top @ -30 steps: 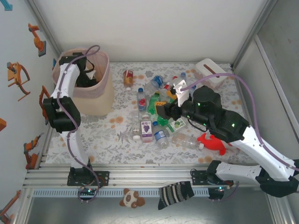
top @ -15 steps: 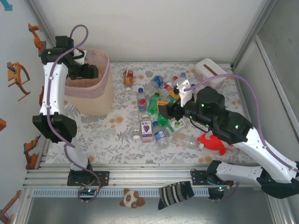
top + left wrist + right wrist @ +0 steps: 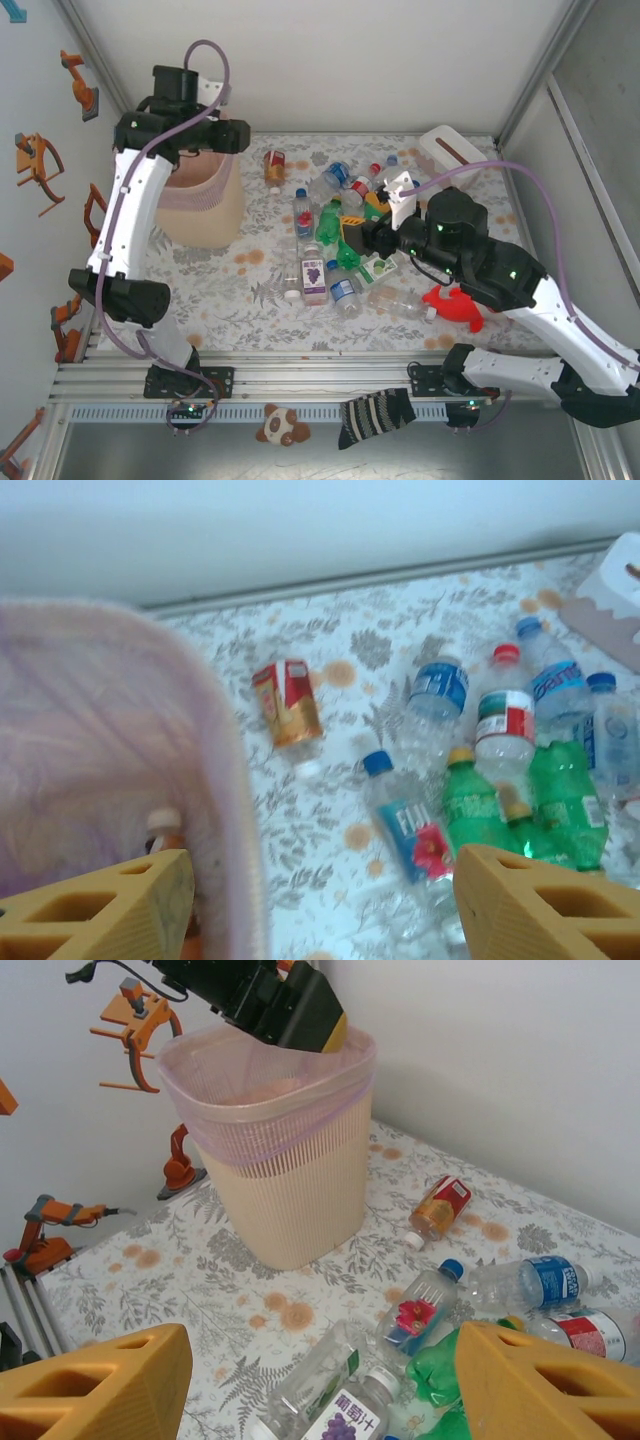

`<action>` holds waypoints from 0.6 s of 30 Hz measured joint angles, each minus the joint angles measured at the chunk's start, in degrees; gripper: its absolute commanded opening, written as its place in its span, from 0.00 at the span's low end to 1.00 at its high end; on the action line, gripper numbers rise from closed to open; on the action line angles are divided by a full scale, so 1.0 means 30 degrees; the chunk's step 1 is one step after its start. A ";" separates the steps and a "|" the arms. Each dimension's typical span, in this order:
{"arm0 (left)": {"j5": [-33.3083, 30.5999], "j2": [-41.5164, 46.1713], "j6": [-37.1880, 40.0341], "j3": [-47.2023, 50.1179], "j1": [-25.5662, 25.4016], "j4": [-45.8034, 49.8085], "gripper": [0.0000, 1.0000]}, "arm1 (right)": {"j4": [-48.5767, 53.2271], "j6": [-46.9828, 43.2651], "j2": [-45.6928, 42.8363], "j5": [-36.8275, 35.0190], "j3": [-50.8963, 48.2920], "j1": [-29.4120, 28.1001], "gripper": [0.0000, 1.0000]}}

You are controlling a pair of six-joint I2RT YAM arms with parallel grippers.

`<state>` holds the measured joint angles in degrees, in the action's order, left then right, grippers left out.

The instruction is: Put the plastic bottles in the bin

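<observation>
Bin: cream ribbed plastic wastebasket with pink liner (image 3: 290, 1195), far left corner of the floral table (image 3: 230, 290).
Bottles: clear, green and red-labelled plastic bottles (image 3: 335, 225), lying scattered mid-table.
Left gripper (image 3: 322, 880): spread wide, empty, over the bin's rim.
Right gripper (image 3: 322, 1355): spread wide, empty, above the bottles.

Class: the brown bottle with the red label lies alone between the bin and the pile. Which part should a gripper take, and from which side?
Take the red-labelled bottle across its labelled middle, coming straight down from above. It lies flat on the table, clear of the other bottles, so both long flanks are free; the tapered cap end would probably slip.
</observation>
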<state>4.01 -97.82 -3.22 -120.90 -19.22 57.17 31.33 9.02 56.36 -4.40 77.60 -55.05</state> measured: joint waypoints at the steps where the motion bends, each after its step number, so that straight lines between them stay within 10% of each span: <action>1: -0.0372 0.0197 -0.0102 0.0466 -0.0430 -0.0648 0.69 | 0.0007 0.0000 -0.0029 -0.0015 0.0000 -0.0007 0.69; 18: -0.5574 -0.2900 -0.2754 0.5246 -0.4495 -0.8072 0.71 | 0.0495 0.0066 -0.0066 -0.0073 0.0000 -0.0007 0.68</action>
<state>-12.71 -106.52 -11.49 -105.16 -32.71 32.95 32.82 9.21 56.16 -4.62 77.60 -55.07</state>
